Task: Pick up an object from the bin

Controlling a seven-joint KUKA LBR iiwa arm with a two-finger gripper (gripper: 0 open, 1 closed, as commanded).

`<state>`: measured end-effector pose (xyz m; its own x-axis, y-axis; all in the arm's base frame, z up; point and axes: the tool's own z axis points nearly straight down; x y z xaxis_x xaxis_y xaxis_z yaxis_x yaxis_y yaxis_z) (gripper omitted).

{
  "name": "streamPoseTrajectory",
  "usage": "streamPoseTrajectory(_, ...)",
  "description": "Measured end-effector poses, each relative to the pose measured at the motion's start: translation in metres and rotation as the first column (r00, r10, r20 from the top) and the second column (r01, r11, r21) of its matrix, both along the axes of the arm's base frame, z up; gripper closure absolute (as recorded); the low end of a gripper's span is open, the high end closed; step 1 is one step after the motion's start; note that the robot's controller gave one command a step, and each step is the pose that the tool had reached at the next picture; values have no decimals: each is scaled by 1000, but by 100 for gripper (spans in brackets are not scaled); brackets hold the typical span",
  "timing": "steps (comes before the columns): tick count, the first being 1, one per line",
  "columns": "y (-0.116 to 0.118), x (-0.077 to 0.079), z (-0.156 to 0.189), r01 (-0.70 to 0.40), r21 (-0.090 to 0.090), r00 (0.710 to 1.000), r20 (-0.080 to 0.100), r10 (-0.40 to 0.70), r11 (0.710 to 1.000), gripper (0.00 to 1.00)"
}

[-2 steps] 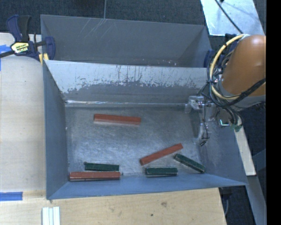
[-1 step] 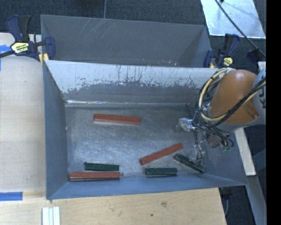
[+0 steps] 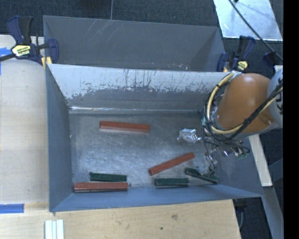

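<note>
the arm comes in from the right, its rounded orange cover [image 3: 245,103] wrapped in yellow and black cables, above the right end of the grey metal bin [image 3: 57,133]. below the cover the pincer [image 3: 210,164] hangs low in the bin's right near corner. whether it is spread or pressed together cannot be told, as the wiring and dark parts around it blur together there.

the thing nearest to it is a dark green bar [image 3: 200,175], lying tilted on the bin floor right under the pincer's tip, its right end at or just beside that tip; contact cannot be made out. touching or almost touching its left end lies a second dark green bar [image 3: 171,182], flat along the near wall. just above these two a reddish-brown bar [image 3: 172,164] lies aslant, its higher end pointing toward the pincer.

a small silvery crumpled piece [image 3: 188,135] sits left of the cables; it may be loose or fixed to the arm.

well apart on the left, a long reddish-brown bar [image 3: 124,127] lies toward the far side of the floor. in the near left corner a short dark green bar [image 3: 107,177] lies just beside another reddish-brown bar [image 3: 100,186].
</note>
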<state>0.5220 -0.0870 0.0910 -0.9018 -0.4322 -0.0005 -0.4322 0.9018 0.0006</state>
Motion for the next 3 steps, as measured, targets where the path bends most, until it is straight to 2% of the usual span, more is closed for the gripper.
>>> streamPoseTrajectory(1,77,55,-21,9,4,1000,6,-9,1000,0)
streamPoseTrajectory(2,71,54,-20,15,0,1000,6,-15,1000,100)
streamPoseTrajectory(3,92,55,79,-35,0,999,13,35,999,100)
